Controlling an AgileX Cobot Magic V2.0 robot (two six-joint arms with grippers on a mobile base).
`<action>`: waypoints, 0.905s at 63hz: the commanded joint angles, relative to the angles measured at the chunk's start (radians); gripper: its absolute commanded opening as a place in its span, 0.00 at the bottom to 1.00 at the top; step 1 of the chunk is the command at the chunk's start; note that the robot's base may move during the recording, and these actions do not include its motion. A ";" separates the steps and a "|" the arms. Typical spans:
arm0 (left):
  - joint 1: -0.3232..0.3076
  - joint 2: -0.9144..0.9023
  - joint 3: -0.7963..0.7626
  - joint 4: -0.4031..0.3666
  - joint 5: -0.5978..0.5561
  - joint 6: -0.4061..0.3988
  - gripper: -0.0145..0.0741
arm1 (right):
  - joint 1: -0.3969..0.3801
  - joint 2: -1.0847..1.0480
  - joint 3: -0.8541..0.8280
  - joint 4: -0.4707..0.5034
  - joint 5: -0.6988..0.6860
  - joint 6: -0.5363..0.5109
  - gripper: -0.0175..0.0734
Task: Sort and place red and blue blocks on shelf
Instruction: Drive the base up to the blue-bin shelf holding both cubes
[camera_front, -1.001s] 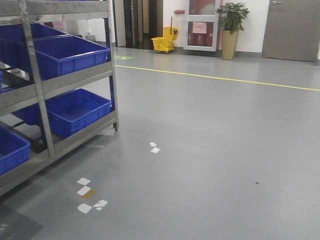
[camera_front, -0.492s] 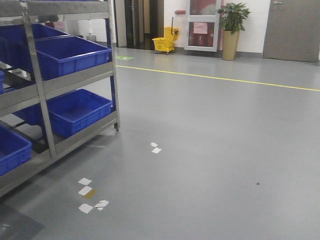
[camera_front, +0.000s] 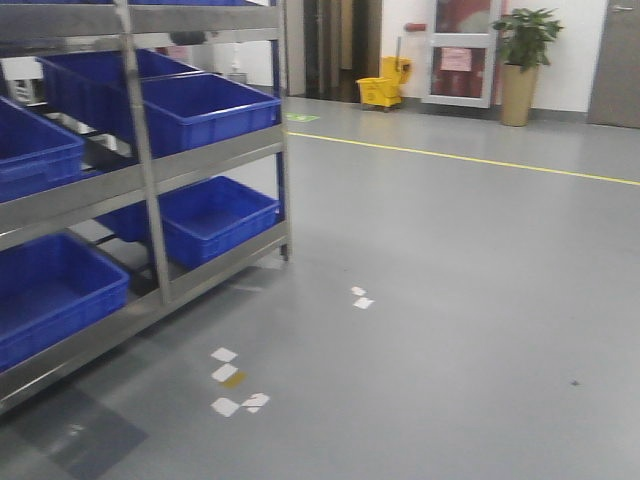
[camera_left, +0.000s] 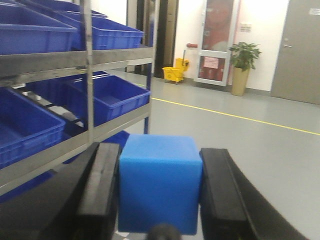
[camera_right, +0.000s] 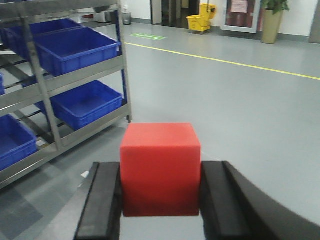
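Blue block (camera_left: 159, 182), a plain matte cube with crisp edges, sits squeezed between the black left jaws, which are closed against two opposite sides. The red block (camera_right: 160, 167), matching it in size and finish, is clamped the same way in the right jaws. Both cubes are carried above the grey floor (camera_front: 450, 300), and neither has reached the shelf (camera_front: 200, 165).

Over the last second the front view has swung. The steel shelf, which had been cut off at the left edge, now spreads across the left third of the frame. More of the left column of its big blue bins (camera_front: 210, 115) has come into sight. The yellow mop bucket (camera_front: 383, 90) and potted plant (camera_front: 522, 50) by the far wall have slid to the right.

That shift suggests the base is turning and rolling towards the shelf, so the job appears to be in its carrying leg, with placing not yet begun. White tape scraps (camera_front: 225, 372) mark the floor near the shelf's foot. A yellow line (camera_front: 470, 158) crosses the floor further off.
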 joint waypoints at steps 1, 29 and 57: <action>-0.002 0.002 -0.030 -0.006 -0.090 -0.002 0.53 | -0.006 0.004 -0.028 0.001 -0.089 -0.006 0.60; -0.002 0.002 -0.030 -0.006 -0.090 -0.002 0.53 | -0.006 0.004 -0.028 0.001 -0.089 -0.006 0.60; -0.002 0.002 -0.030 -0.006 -0.090 -0.002 0.53 | -0.006 0.004 -0.028 0.001 -0.089 -0.006 0.60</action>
